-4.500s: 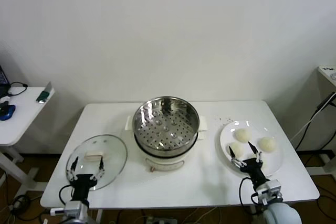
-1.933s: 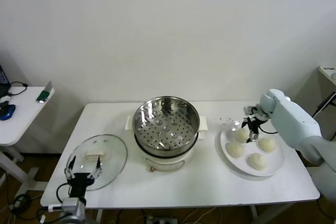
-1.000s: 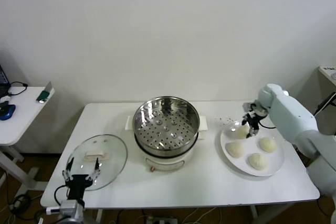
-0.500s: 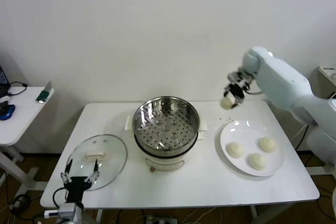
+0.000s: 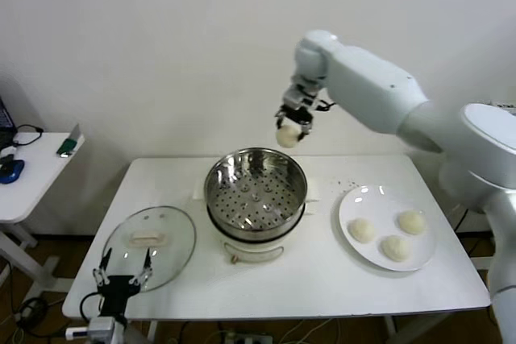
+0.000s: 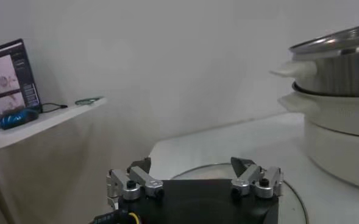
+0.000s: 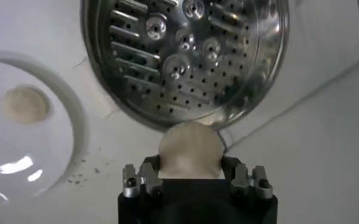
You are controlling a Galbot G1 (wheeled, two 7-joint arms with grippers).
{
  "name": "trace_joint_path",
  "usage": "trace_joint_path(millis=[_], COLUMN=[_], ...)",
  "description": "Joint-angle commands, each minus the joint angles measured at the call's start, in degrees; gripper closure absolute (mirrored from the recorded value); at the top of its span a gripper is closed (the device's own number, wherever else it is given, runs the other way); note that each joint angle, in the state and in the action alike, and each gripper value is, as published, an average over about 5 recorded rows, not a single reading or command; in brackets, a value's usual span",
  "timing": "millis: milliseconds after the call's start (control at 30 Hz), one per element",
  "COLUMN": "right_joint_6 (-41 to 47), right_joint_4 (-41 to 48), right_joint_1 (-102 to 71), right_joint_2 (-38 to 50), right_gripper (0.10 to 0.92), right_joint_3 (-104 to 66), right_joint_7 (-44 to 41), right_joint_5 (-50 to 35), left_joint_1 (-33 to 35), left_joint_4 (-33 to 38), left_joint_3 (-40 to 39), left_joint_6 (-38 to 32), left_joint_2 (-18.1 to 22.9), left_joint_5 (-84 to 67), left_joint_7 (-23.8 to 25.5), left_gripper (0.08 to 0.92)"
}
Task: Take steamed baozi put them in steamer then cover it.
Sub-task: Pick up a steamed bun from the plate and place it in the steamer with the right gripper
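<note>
The steamer [image 5: 255,191] is a round, shiny steel basket with a perforated bottom, standing upright and uncovered on a cream-white pot base at the middle of the bench. One cream-white baozi [image 5: 287,136], smooth and domed, hangs in the air above the steamer's far right rim, clamped in the right pincer [image 5: 291,127]. Three more baozi [image 5: 361,230] lie apart from one another on a white plate to the steamer's right. The cover [image 5: 150,246], a clear glass lid with a metal rim and a cream oblong handle, lies flat left of the steamer, handle up.
</note>
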State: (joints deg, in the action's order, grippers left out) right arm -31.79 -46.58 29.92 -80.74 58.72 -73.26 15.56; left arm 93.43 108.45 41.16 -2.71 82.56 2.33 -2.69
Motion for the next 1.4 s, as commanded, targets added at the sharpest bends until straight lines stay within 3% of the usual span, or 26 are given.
trace_joint_path(millis=[33, 367, 767, 967, 1167, 1400], right_joint_6=[-5.9, -10.6, -11.1, -9.8, -9.1, -4.6], right_joint_4=[-4.2, 0.9, 3.1, 2.5, -0.4, -7.4], right_joint_1=[-2.7, -10.8, -13.9, -13.7, -11.5, -3.7], right_joint_2=[-5.4, -9.2, -9.7, -9.2, -7.3, 0.2], right_gripper=[0.36, 0.353, 0.33, 0.221, 0.203, 0.203], right_joint_3=[0.8, -3.1, -3.3, -3.4, -4.6, -2.8], right_joint_7=[2.1, 6.1, 6.9, 7.0, 6.7, 3.6], right_joint_5=[10.5, 24.6, 26.5, 26.1, 24.5, 9.0], left_joint_1=[0.1, 0.3, 0.9, 1.3, 1.6, 2.1], left_joint_4=[0.2, 0.6, 0.2, 0.1, 0.3, 1.2], left_joint_3=[-0.1, 0.2, 0.2, 0.2, 0.3, 0.3], left_joint_6=[0.1, 0.3, 0.5, 0.4, 0.4, 0.5], left_joint_2=[-0.1, -0.4, -0.2, -0.1, -0.1, 0.0], left_joint_5=[-0.2, -0.4, -0.4, -0.4, -0.3, -0.1], left_joint_7=[0.1, 0.1, -0.3, -0.4, -0.5, -0.5], left_gripper=[0.177, 0.177, 0.177, 0.177, 0.177, 0.177])
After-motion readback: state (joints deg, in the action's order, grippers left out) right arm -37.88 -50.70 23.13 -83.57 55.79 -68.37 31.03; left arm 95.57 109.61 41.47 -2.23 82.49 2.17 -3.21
